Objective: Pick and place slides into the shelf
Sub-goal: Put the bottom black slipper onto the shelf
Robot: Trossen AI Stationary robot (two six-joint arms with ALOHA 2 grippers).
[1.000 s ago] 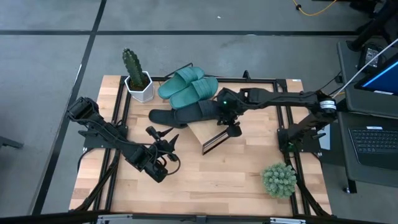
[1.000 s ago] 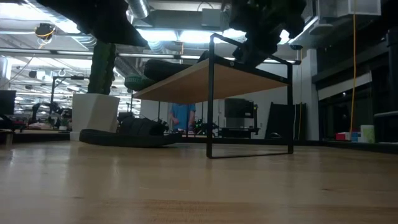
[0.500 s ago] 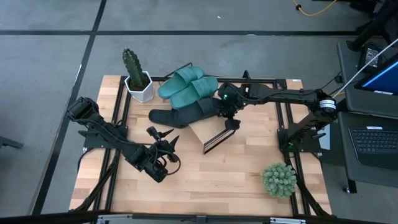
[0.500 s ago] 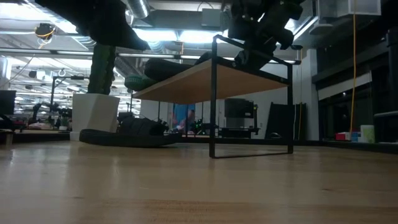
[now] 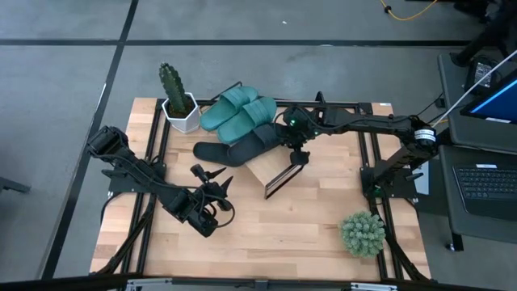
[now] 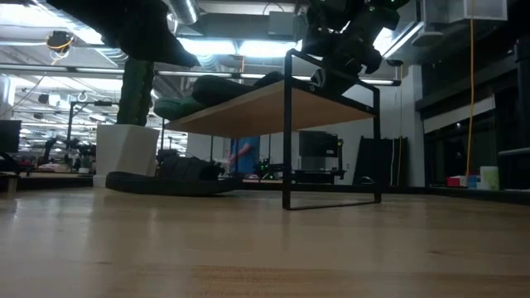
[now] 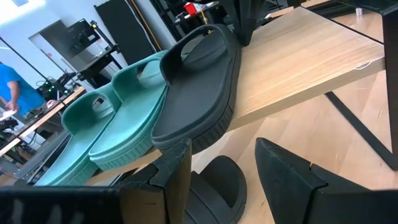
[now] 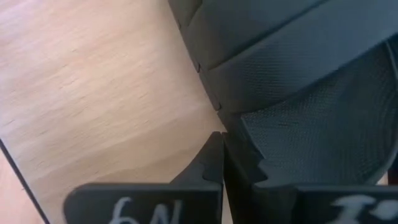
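The shelf (image 5: 276, 173) is a slanted light plank on a thin black frame, standing mid-table. A teal pair of slides (image 5: 237, 113) and one black slide (image 5: 252, 145) lie on its plank (image 7: 298, 56). The second black slide (image 5: 208, 151) lies flat on the table beside and partly under the shelf. My right gripper (image 5: 295, 153) is shut at the black slide's strap end, over the plank. My left gripper (image 5: 212, 176) hangs open above the table near the shelf's left side, its fingers facing the slides (image 7: 199, 93) and touching nothing. My right gripper (image 8: 221, 146) has its shut fingertips against the strap end of the black slide (image 8: 249, 118) on the plank. It comes from the table's right, slanting down. The slide lies flat on the plank (image 8: 93, 81).
A cactus in a white pot (image 5: 178, 101) stands at the far left corner, close to the teal slides. A bushy green plant (image 5: 362, 233) sits near the right near corner. Black frame rails (image 5: 367, 158) run along the table's sides. Bare wood lies in front of the shelf.
My right gripper has moved toward the table's far edge with its fingers shut. The black slide and the teal pair have shifted left. The shelf has turned a little on the table.
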